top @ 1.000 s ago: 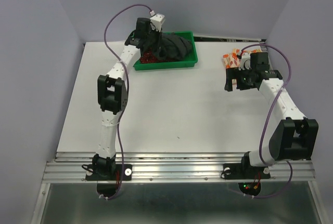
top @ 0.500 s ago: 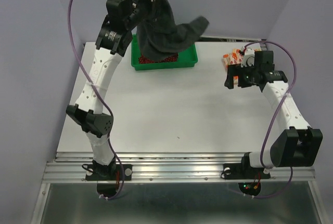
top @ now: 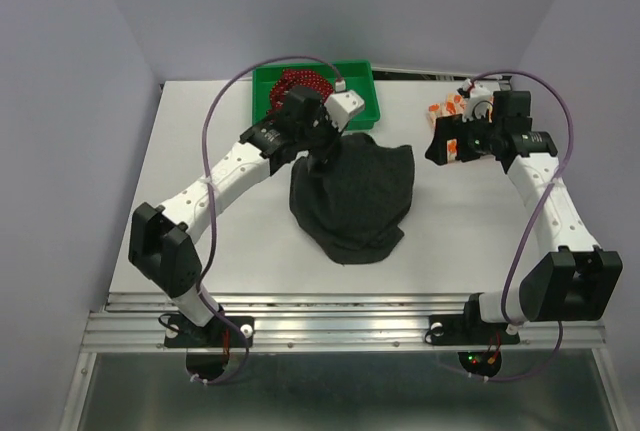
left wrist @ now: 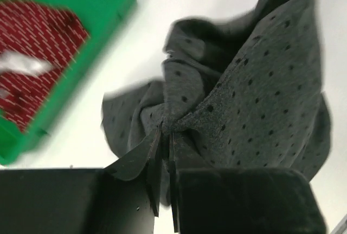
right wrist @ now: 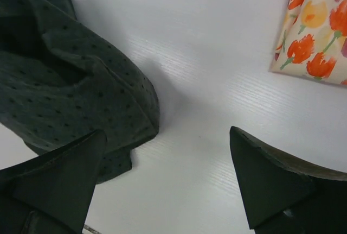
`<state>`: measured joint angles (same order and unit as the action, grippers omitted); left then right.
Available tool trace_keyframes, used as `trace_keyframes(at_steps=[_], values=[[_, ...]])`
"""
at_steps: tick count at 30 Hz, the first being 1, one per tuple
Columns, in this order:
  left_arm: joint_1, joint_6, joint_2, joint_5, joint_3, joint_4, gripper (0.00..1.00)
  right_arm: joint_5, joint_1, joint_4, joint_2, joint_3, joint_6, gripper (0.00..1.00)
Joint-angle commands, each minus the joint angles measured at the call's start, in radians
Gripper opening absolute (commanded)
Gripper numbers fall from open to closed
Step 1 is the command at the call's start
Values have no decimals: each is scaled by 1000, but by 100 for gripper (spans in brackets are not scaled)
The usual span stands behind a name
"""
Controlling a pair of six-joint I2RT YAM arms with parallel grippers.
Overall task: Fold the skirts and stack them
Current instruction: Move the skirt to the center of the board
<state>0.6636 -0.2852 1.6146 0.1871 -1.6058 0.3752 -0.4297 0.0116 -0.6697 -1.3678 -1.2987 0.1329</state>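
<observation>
- Top view: the charcoal-grey cloth skirt [top: 355, 196] hangs from the left gripper, loose and rumpled, over the middle of the white table [top: 240, 241]. Bare table surface is open on its left, right and near sides.
- The left gripper [top: 325, 146] is at the far edge of this skirt, just in front of the green plastic tray [top: 368, 111]. The dark red dotted skirt [top: 293, 82] lies bunched inside the tray.
- The right gripper [top: 440, 147] hovers just beside the orange-and-white patterned skirt [top: 447, 111], near the far right edge and apart from the grey skirt.
- Left wrist view: the fingers are pressed together with a pinch of the grey cloth between them. The cloth is soft, folded, with small dark dots. The tray corner is at the left, blurred, with a strip of table between it and the skirt.
- Right wrist view: the two black fingers stand wide apart over bare table, with nothing between them. The rounded grey edge is at the left, and a flat, straight-edged corner with orange flowers is at the upper right.
</observation>
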Motion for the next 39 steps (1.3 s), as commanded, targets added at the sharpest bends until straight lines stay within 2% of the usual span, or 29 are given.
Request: trace_keyframes(at_steps=[1, 2, 6, 13, 18, 23, 27, 32, 39], values=[[2, 18, -62, 26, 223, -76, 0, -61, 1, 5, 21, 32, 16, 100], [11, 18, -85, 34, 307, -96, 0, -63, 1, 1, 26, 38, 17, 100], [30, 3, -111, 63, 443, -133, 0, -87, 1, -11, 30, 71, 20, 100], [117, -81, -185, 120, 604, -148, 0, -191, 1, -33, 15, 148, 11, 100], [131, -86, -246, 169, 618, -136, 20, -242, 1, -25, 15, 193, -1, 100], [125, -98, -280, 202, 567, -53, 41, -248, 1, 7, -28, 139, -27, 100], [48, -49, -320, 264, 544, -6, 52, -279, 1, 4, -102, 52, -65, 100], [-130, -16, -338, 304, 595, 8, 53, -351, 1, 25, -181, -53, -128, 100], [-145, -58, -325, 327, 650, 16, 53, -377, -94, 53, -249, -134, -240, 100]])
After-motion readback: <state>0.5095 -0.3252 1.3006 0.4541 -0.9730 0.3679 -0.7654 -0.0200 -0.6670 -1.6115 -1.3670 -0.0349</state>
